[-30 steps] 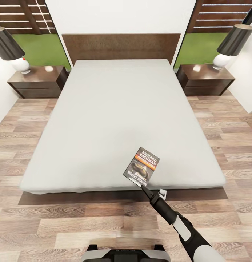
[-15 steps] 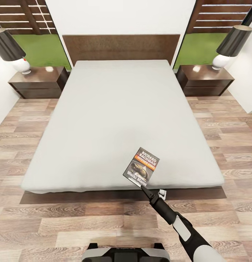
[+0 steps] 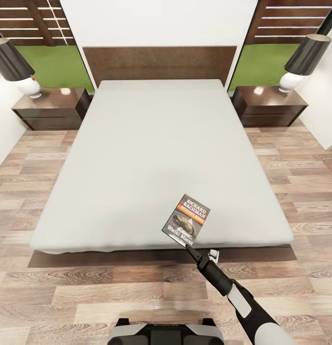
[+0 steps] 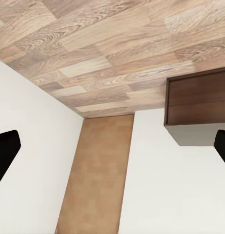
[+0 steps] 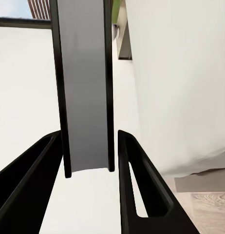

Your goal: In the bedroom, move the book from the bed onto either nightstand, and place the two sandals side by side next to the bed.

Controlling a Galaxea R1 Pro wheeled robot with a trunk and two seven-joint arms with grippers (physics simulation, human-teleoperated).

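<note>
The book (image 3: 186,220), orange-banded with white lettering, is held tilted just above the foot of the bed (image 3: 156,153), whose light-grey mattress spreads out ahead. My right gripper (image 3: 188,245) is shut on its lower edge. In the right wrist view the book (image 5: 85,87) stands edge-on between the two black fingers (image 5: 137,175). The left gripper (image 4: 112,151) is open with nothing between its fingers, over wood floor and a white wall. One dark-brown nightstand (image 3: 50,109) flanks the headboard on the left and the other nightstand (image 3: 270,105) on the right. The sandals are out of view.
A white-based lamp with a black shade (image 3: 15,64) stands on the left nightstand, and a matching lamp (image 3: 304,57) on the right one. Wood-plank floor (image 3: 290,191) runs along both sides of the bed. My base (image 3: 166,333) sits at the foot.
The whole view has shifted slightly: the bed looks a little smaller and its foot edge higher, so the camera has drawn back. The book and right arm keep their place in the picture.
</note>
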